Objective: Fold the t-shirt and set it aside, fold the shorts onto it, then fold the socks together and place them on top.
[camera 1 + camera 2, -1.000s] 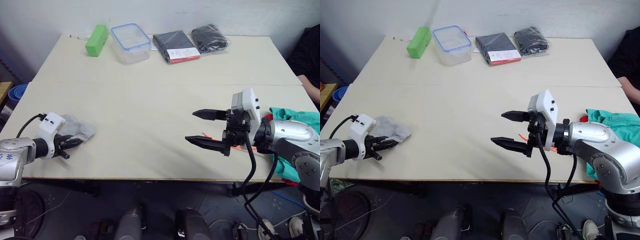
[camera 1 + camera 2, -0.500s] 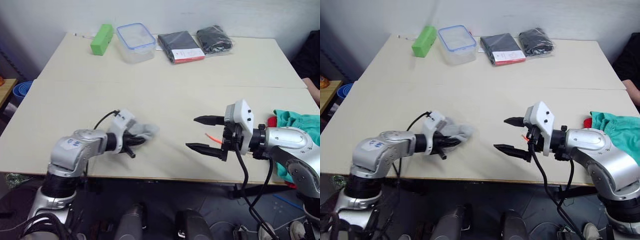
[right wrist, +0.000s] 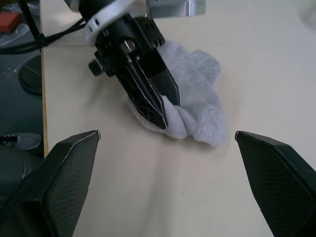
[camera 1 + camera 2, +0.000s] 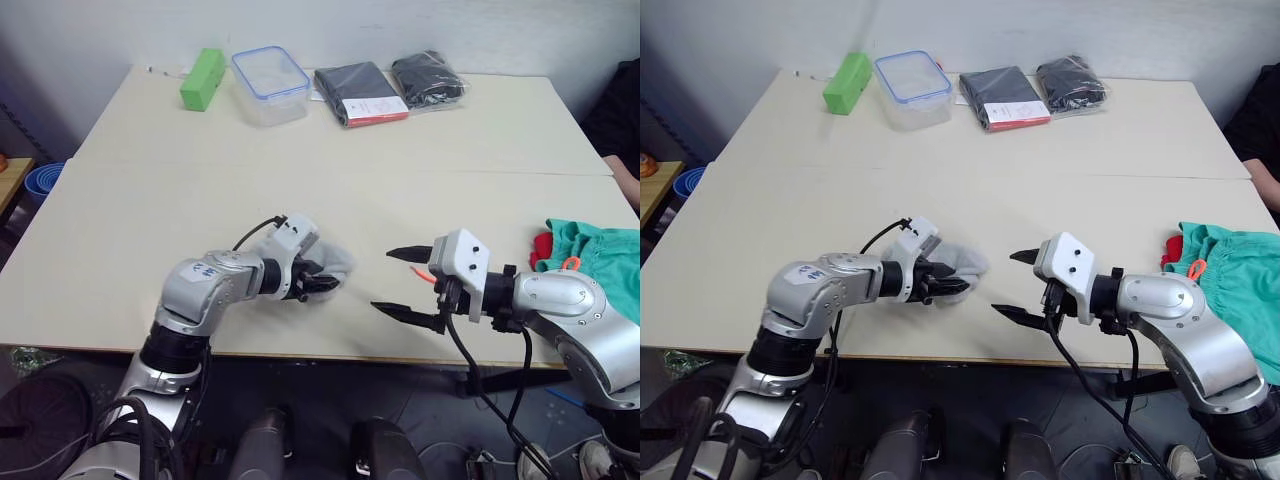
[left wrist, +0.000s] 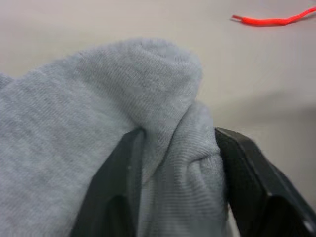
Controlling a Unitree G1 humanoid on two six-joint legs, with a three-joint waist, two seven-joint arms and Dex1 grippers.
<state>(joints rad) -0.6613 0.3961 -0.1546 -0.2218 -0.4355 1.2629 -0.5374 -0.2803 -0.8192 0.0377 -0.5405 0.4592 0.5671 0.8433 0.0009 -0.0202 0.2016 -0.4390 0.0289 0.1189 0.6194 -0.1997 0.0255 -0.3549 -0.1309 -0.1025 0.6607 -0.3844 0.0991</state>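
Centrally, pale beige table (image 4: 330, 160), socks (image 4: 328, 265) near front edge

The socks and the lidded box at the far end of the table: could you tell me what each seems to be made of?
The socks, pinched in the left gripper, look like soft matte grey knit; fine ribbed stitching and a fuzzy nap show in the left wrist view. The box is probably clear plastic: see-through walls, blue-edged lid.
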